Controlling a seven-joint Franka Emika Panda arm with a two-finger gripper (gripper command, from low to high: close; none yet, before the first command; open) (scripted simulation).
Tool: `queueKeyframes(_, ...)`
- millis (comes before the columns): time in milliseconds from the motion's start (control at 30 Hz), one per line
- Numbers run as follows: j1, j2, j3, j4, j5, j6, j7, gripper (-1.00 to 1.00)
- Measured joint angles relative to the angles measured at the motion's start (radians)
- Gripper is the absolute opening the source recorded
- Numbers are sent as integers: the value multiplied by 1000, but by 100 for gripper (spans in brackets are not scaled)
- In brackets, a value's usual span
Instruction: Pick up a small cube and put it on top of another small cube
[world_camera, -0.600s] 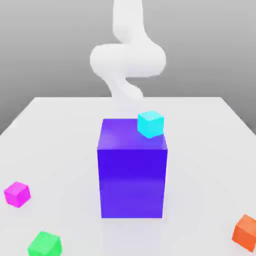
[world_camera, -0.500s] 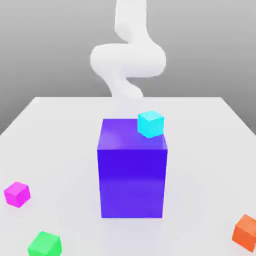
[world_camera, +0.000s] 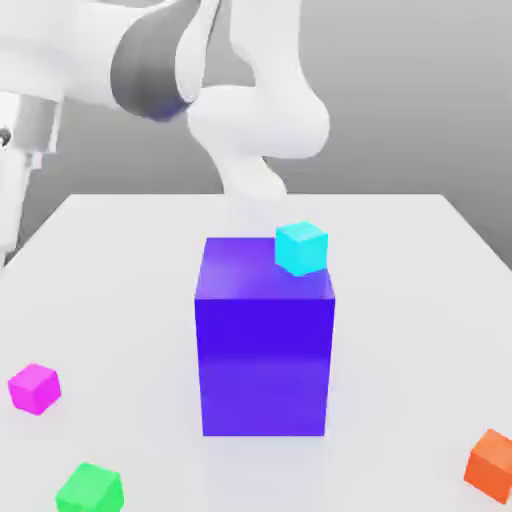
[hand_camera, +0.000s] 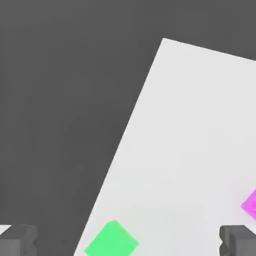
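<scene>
The gripper (hand_camera: 127, 242) stands wide and holds nothing; in the hand view its two dark grey fingertips (hand_camera: 17, 240) sit far apart, one at each side. Between them lies the green cube (hand_camera: 111, 241), at the table's edge, and the small magenta-pink cube (hand_camera: 251, 204) shows near the other fingertip, resting on the table (hand_camera: 190, 145) and touching neither finger.

In the exterior view, nearest are one green cube (world_camera: 90, 489) and one orange cube (world_camera: 492, 465), then the one magenta-pink cube (world_camera: 35, 388) at the exterior view's left, all well apart on the flat, pale, matte table. Beyond stands one big blue-violet block (world_camera: 264, 340), glossy and square-edged, with one small cyan cube (world_camera: 301, 248) on its top far corner. Farthest, the smooth white arm (world_camera: 262, 120) curves overhead.
</scene>
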Motion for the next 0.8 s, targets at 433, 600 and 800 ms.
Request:
queueKeyframes(433,-175,447,-20,-50,223,268,182,0)
queueKeyframes(600,-180,476,-14,-44,226,293,180,-100)
queueKeyframes(800,-169,393,-29,-61,212,228,192,-100)
